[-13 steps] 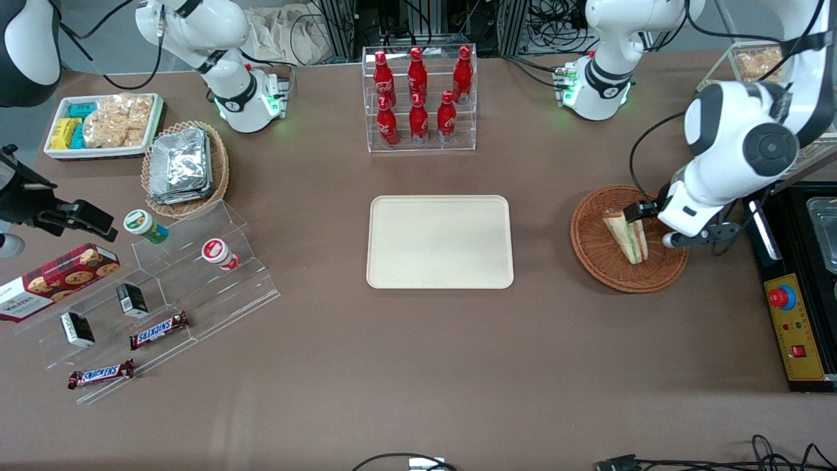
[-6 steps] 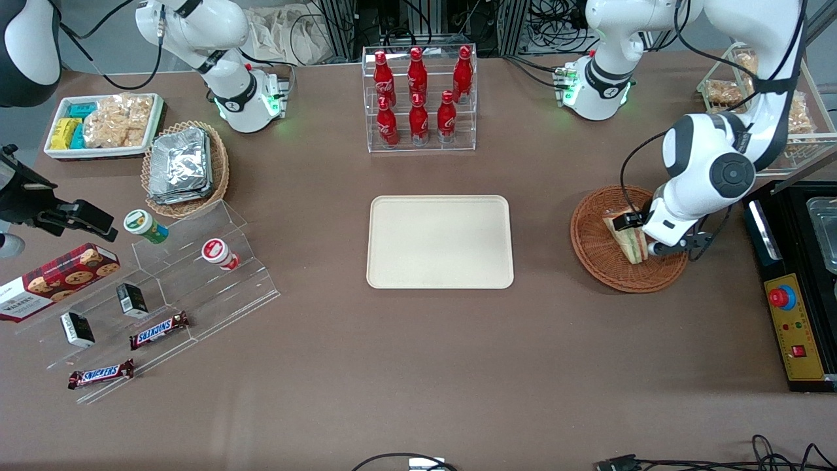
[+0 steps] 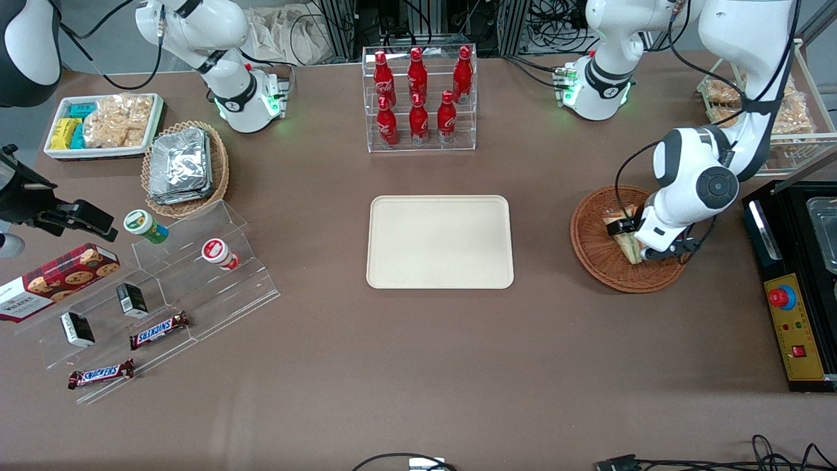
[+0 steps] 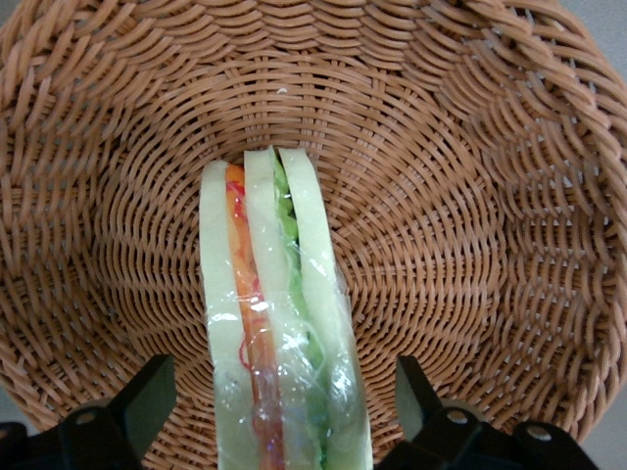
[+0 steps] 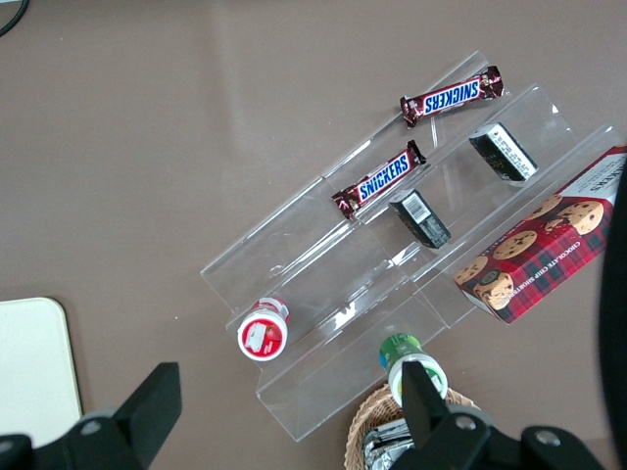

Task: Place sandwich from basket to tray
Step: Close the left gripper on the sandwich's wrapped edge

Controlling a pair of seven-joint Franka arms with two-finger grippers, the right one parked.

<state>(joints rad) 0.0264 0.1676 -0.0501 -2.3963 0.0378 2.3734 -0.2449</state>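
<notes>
Two open fingers (image 4: 147, 397) of the gripper (image 4: 279, 406) straddle the sandwich (image 4: 279, 333), not touching it, inside the basket (image 3: 592, 242); the tray (image 3: 439, 242) sits mid-tabletop.

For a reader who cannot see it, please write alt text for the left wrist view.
A wrapped sandwich stands on its edge in a reddish-brown wicker basket, showing orange, red and green filling between pale bread. The gripper is open just above it, one of its dark fingers on each side, not touching the sandwich.
</notes>
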